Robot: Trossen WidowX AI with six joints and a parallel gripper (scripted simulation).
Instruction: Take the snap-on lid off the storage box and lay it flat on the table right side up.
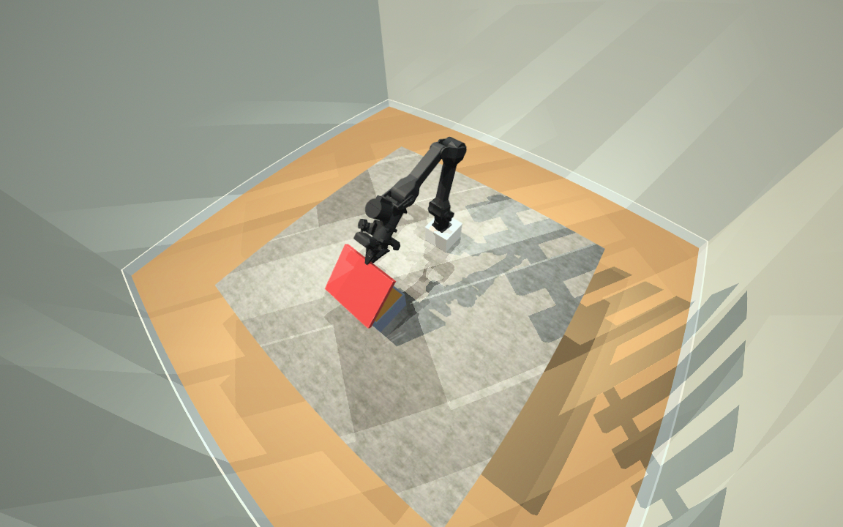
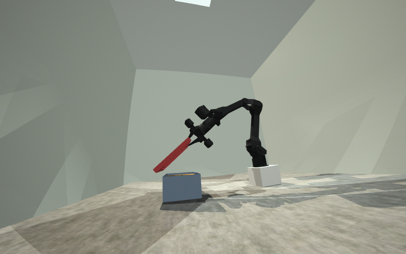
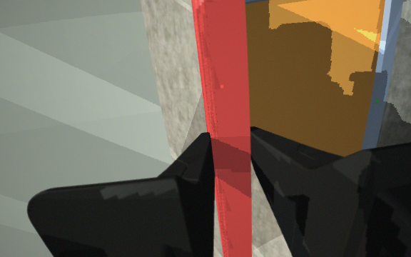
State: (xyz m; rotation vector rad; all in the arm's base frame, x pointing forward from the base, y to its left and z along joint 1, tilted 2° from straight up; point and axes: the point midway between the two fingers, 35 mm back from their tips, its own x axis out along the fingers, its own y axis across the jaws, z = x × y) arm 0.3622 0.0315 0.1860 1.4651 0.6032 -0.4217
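The red lid [image 1: 358, 286] [image 2: 171, 155] [image 3: 227, 71] is off the storage box and steeply tilted, its far edge lowest and its near edge raised toward the arm. My gripper [image 1: 369, 261] [image 2: 189, 141] [image 3: 227, 138] is shut on the lid's raised edge. The blue-grey storage box [image 1: 390, 313] [image 2: 182, 188] [image 3: 372, 121] stands upright on the table, open at the top, with an orange-brown interior. In the exterior view, the lid's low edge hangs just above and left of the box rim, with a small gap. The lid hides much of the box in the top view.
The grey mottled table top [image 1: 405, 393] [image 2: 261, 227] lies around the box. The arm's white base block [image 1: 446, 238] [image 2: 264, 176] stands behind the box, to its right in the top and exterior views. Shadows of the arm and box fall across the table.
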